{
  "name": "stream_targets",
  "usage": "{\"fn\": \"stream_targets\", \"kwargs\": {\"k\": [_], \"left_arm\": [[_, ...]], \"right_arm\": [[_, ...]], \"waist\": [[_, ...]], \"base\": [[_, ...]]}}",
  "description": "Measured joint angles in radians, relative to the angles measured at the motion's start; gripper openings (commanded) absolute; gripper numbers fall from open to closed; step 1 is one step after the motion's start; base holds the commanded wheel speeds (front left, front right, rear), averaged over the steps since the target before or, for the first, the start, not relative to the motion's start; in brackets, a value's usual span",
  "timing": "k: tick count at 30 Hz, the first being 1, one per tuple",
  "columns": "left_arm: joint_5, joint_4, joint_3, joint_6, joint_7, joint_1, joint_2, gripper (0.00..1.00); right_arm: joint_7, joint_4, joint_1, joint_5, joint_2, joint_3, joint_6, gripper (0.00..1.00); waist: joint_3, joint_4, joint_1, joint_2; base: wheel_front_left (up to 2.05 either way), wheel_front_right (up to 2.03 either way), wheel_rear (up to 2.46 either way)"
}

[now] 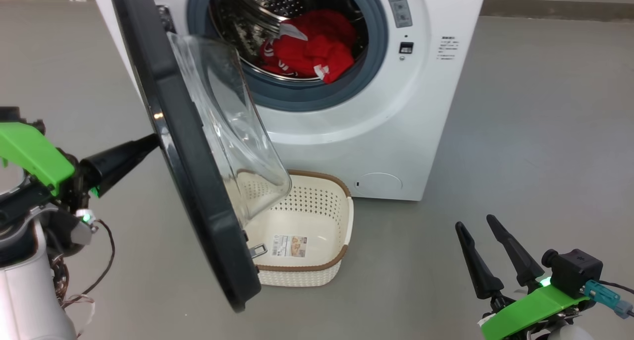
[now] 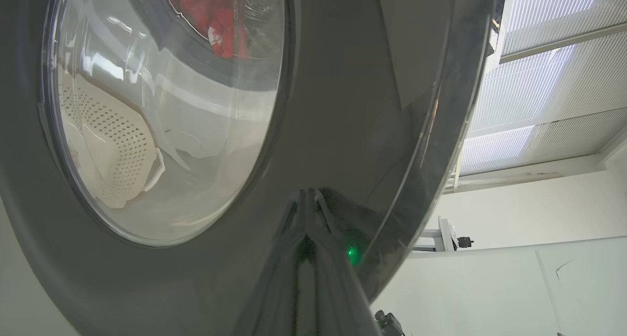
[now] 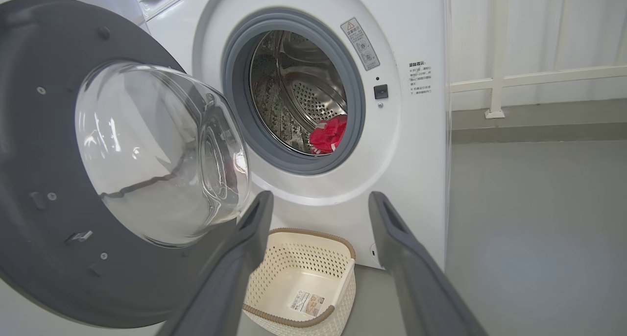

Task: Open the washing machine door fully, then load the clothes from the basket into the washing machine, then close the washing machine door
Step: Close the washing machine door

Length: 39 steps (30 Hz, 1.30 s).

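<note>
The washing machine (image 1: 376,132) stands with its door (image 1: 188,146) swung partway out, glass bowl facing the drum. The red clothes (image 1: 307,52) lie inside the drum, also seen in the right wrist view (image 3: 329,134). On the floor below the opening sits the basket (image 1: 297,275), holding just its paper label. My left gripper (image 1: 151,142) is shut, its tip against the outer side of the door's black rim; in the left wrist view the gripper (image 2: 307,238) presses on the glossy door (image 2: 343,106). My right gripper (image 1: 475,222) hangs open at the lower right, apart from everything.
Grey floor spreads to the right of the machine and around my right gripper (image 3: 319,195). The door (image 3: 49,179) hangs over the basket's (image 3: 313,233) left part. A white railing and wall stand behind the machine (image 3: 416,130).
</note>
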Motion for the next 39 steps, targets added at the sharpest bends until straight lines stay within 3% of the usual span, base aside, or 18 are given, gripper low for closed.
{"fn": "stream_targets", "kwargs": {"k": [39], "left_arm": [[-0.021,0.052,-0.019,-0.056,-0.146,-0.038,-0.03,0.0]], "right_arm": [[0.0,0.002,-0.009,0.0,-0.004,0.005,0.0,1.0]], "waist": [[0.031,-0.162,0.0,0.0]], "base": [[0.0,0.0,0.0]]}}
